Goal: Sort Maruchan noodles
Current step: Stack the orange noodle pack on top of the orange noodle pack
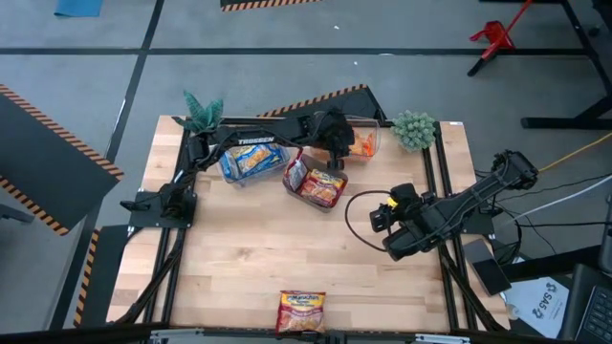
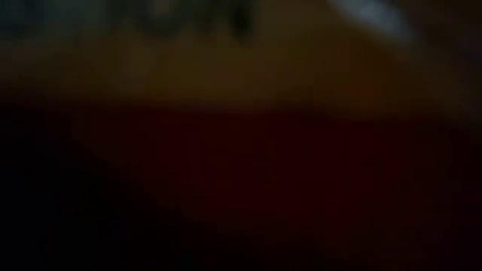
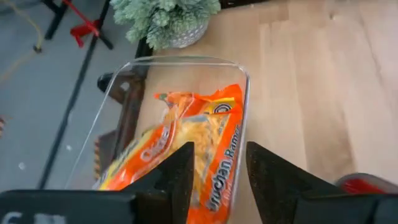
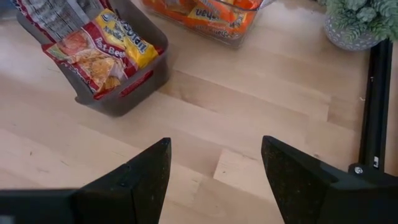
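Orange noodle packet (image 3: 186, 146) lies in the clear bin (image 3: 239, 81) — left pincer (image 3: 216, 177) spread, empty above it.

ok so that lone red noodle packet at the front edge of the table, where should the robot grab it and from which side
Probably straight from above. The red noodle packet lies flat on the table with nothing beside it, so no edge sticks up for a side grip. Pinch across its narrower width, near the middle. The right end effector, open and hovering over the table's right side, looks better placed; the left end effector is over the clear bin.
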{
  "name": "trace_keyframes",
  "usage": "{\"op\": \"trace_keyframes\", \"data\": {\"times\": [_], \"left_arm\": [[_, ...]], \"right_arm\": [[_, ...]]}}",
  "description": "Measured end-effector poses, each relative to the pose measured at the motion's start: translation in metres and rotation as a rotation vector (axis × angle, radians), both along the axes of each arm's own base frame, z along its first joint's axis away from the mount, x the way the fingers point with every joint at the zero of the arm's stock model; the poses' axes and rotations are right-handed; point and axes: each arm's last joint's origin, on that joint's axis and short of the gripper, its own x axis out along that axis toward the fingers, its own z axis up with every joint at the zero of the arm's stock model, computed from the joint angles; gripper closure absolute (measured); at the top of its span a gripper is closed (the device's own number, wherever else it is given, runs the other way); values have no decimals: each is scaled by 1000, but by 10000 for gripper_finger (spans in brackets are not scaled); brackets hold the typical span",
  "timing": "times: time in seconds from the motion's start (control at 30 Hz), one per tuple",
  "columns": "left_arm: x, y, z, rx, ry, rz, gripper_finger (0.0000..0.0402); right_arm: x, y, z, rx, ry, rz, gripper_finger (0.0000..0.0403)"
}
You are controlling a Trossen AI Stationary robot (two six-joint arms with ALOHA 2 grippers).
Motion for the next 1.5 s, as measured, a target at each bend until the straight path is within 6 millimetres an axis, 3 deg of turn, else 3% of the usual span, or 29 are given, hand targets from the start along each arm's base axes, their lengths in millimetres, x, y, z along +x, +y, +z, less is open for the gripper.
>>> {"op": "trace_keyframes", "data": {"times": [0.23, 0.37, 0.5, 0.63, 0.87, 0.97, 1.1, 1.3, 1.5], "left_arm": [[-28, -5, 46, 22, -3, 56, 253], [-45, 19, 57, 30, -1, 122, 257], [-55, 54, 41, -78, 5, 200, 265], [-50, 67, 14, -182, 27, 196, 282], [-25, 49, -34, -239, 132, 117, 316], [-18, 36, -36, -251, 128, 75, 323], [-11, 19, -35, -271, 122, -16, 331], [-6, 1, -35, -332, 127, -159, 333], [-17, 13, -25, -235, 162, -92, 333]], "right_arm": [[5, -3, 2, -60, -77, -4, 164], [10, -12, 2, -73, -70, -25, 164], [15, -20, 2, -78, -56, -25, 164], [20, -23, 2, -73, -69, -27, 164], [25, -30, 2, -74, -89, -43, 164], [27, -37, 2, -99, -92, -71, 164], [31, -59, -2, -110, -62, -150, 164], [36, -109, -14, -57, 78, -226, 164], [54, -157, -14, 63, 68, -63, 164]]}}
